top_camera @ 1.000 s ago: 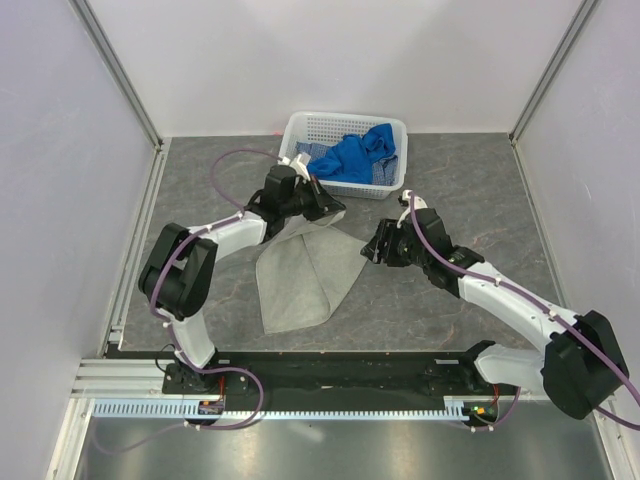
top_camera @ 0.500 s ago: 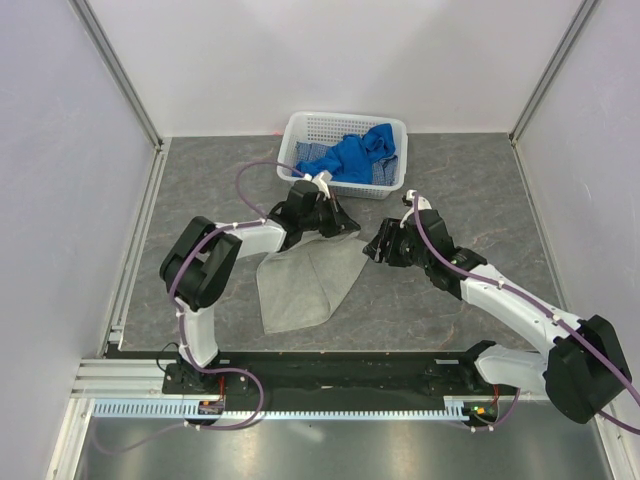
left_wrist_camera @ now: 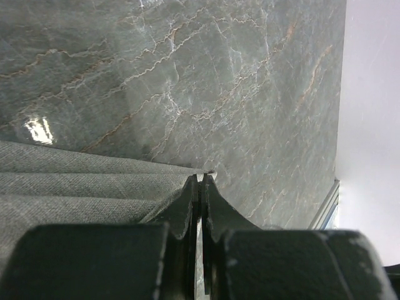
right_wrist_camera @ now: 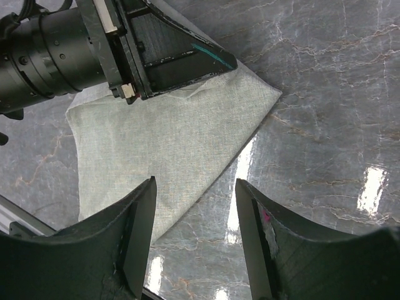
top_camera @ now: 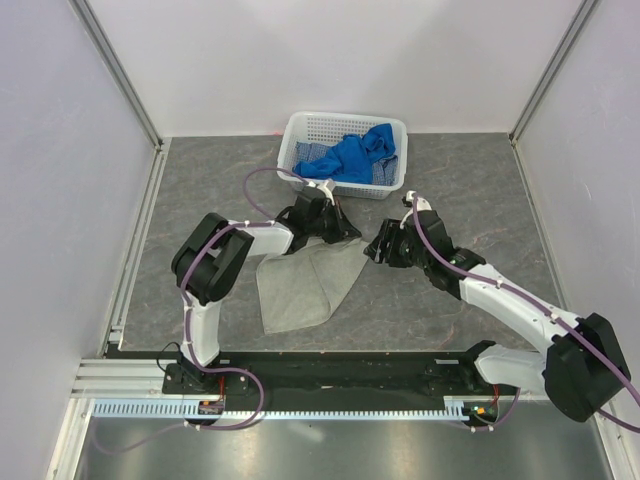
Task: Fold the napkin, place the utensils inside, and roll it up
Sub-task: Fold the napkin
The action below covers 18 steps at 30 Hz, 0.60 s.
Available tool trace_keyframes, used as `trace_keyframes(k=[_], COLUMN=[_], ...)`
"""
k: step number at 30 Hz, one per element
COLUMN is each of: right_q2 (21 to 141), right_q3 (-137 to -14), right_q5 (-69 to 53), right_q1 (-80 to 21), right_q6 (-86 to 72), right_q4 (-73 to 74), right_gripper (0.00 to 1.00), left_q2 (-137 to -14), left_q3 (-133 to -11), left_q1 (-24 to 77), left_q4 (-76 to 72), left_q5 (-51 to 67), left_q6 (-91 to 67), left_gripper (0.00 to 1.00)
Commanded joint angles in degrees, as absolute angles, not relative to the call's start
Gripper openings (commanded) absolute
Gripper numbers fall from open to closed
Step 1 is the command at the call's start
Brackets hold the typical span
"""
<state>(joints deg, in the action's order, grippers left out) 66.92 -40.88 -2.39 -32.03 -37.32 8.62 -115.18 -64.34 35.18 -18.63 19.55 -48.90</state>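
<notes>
- The napkin (top_camera: 303, 286) is a plain light grey-beige cloth, thin, with a fine weave that shows in the right wrist view (right_wrist_camera: 169, 144).
- It lies on the grey marbled table (top_camera: 200, 190) on the near side of the basket (top_camera: 345, 116), apart from it. It is spread mostly flat in a rough kite shape that is broad toward the basket and narrows to a blunt end away from it.
- An edge of an upper layer runs across it, so the cloth looks doubled over. In the left wrist view (left_wrist_camera: 75, 181) soft ridges run along the part nearest the fingers.
- The left gripper (top_camera: 345, 235) is clenched on the napkin's corner nearest the basket, on the right side. Its jaws are pressed together, with a little tip of cloth showing at their end (left_wrist_camera: 201, 181).
- The right gripper (top_camera: 375, 250) is released. Its jaws stand wide apart with nothing between them (right_wrist_camera: 195, 182), and it hangs over the napkin's right edge, nearer than the basket and to the right of the left gripper.
- Count: one napkin, one white perforated basket and two grippers.
- Count in the basket: one bunched mass of bright blue cloth (top_camera: 352, 155), with a bit of blue-and-white checked cloth (top_camera: 385, 176) at its near side. How many separate pieces are in the heap cannot be told.
</notes>
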Motion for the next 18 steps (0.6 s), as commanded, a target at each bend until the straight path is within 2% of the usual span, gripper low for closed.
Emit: trace_keyframes(k=[1, 2, 3, 4, 7, 13, 18], right_q2=[68.11, 68.20, 68.38, 68.81, 69.60, 72.33, 79.51], right_q3=[-40.43, -40.52, -40.78, -41.04, -42.71, -47.46, -51.67], right_q5=[-0.44, -0.35, -0.35, -0.35, 1.49, 0.36, -2.89], right_q1=[-31.82, -31.90, -31.90, -31.82, -31.73, -28.66, -26.54], right_q6=[-37.97, -37.97, -37.88, -37.71, -36.48, -33.14, -29.54], right_q4=[8.00, 8.17, 8.09, 8.17, 8.96, 9.58, 7.82], right_gripper=[0.62, 0.62, 0.62, 0.62, 0.62, 0.63, 0.62], left_q2=[-115.93, -115.58, -114.62, -113.91, -110.76, -103.55, -97.04], left_q3=[-66.88, -66.97, -67.06, -67.06, -66.71, -65.39, -60.83], left_q1=[36.03, 36.04, 36.04, 36.04, 36.04, 35.86, 34.72], left_q4=[-21.27, -21.27, -21.27, -21.27, -20.83, -18.99, -18.54], left_q5=[21.00, 21.44, 21.71, 22.67, 23.64, 24.52, 24.61], left_q6=[-50.01, -50.10, -50.10, -50.10, -49.57, -48.60, -48.25], left_gripper=[0.12, 0.28, 0.37, 0.54, 0.69, 0.79, 0.83])
